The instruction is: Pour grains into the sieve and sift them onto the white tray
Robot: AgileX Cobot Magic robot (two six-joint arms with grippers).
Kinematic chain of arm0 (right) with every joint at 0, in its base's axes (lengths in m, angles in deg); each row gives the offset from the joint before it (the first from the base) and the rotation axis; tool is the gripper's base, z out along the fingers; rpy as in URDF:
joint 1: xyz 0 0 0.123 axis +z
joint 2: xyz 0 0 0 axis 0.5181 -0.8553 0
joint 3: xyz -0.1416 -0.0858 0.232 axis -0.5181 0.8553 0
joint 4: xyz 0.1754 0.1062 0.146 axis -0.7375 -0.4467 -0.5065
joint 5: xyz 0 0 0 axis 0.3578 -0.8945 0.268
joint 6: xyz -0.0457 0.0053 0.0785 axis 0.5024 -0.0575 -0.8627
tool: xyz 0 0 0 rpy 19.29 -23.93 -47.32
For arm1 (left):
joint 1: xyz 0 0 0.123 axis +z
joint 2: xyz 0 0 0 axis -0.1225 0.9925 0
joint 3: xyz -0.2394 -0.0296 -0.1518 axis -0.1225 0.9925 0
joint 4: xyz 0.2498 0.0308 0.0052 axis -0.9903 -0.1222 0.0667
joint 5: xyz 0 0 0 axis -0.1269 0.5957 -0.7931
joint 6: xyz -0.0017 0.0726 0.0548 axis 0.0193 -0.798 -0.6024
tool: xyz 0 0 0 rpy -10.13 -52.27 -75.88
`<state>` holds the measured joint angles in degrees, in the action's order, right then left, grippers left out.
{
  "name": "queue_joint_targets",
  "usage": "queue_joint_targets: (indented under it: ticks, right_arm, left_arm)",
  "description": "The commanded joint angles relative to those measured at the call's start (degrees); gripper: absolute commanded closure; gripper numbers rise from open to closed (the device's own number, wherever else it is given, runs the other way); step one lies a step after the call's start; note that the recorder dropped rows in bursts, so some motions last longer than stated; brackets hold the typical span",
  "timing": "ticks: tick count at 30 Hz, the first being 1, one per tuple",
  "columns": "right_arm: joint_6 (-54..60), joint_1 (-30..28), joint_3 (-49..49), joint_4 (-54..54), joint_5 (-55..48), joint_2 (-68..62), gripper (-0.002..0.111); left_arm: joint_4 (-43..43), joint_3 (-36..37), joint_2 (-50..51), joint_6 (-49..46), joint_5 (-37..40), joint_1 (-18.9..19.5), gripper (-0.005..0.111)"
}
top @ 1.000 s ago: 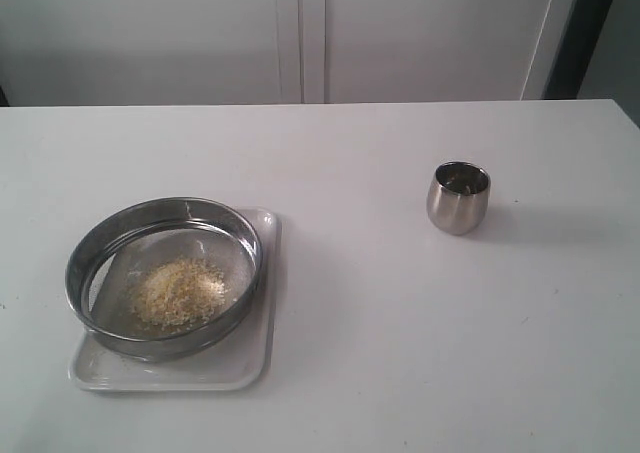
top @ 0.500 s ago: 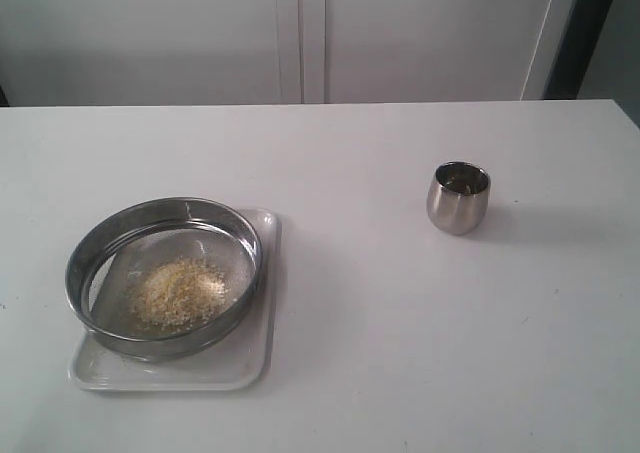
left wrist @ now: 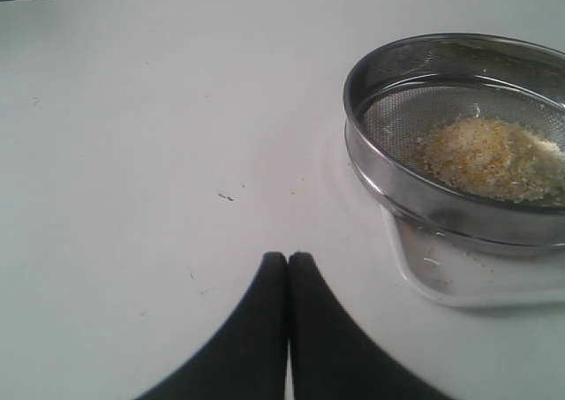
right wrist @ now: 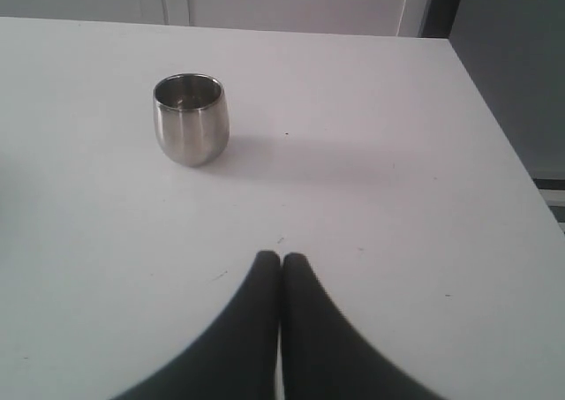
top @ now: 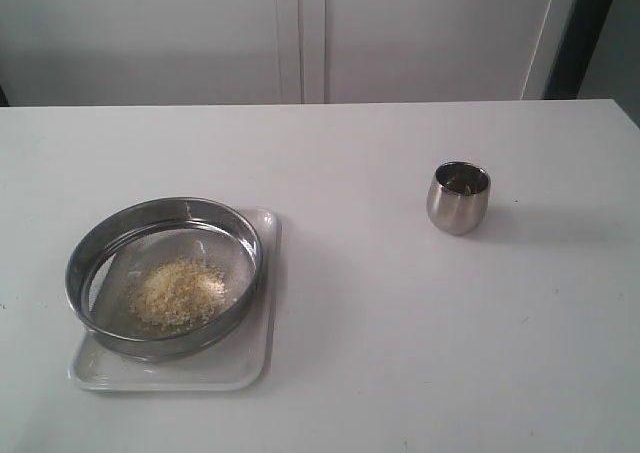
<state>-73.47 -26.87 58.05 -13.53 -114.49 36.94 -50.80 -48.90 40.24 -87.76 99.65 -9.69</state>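
The steel sieve rests on the white tray at the table's left front. A heap of yellow and beige grains lies on its mesh. The small steel cup stands upright on the right, apart from the sieve. Neither arm shows in the exterior view. My left gripper is shut and empty over bare table, short of the sieve. My right gripper is shut and empty, well back from the cup.
The white table ends at a right edge with dark floor beyond. White cabinet doors stand behind the table's far edge.
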Motion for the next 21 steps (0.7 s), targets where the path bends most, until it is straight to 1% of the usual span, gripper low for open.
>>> queue_joint_targets:
  ticks: [1, 14, 19, 21]
  right_arm:
    - [0.50, -0.43, 0.48, 0.33, 0.59, 0.27, 0.108]
    - [0.50, -0.43, 0.48, 0.33, 0.70, 0.27, 0.108]
    - [0.50, -0.43, 2.37, 0.33, 0.70, 4.04, 0.108]
    - [0.50, -0.43, 3.49, 0.33, 2.20, 6.18, 0.108]
  left_arm:
    - [0.04, 0.11, -0.28, 0.14, -0.18, 0.21, 0.107]
    - [0.04, 0.11, -0.28, 0.14, -0.18, 0.21, 0.107]
    - [0.04, 0.11, -0.28, 0.14, -0.18, 0.21, 0.107]
    - [0.04, 0.11, -0.28, 0.14, -0.18, 0.21, 0.107]
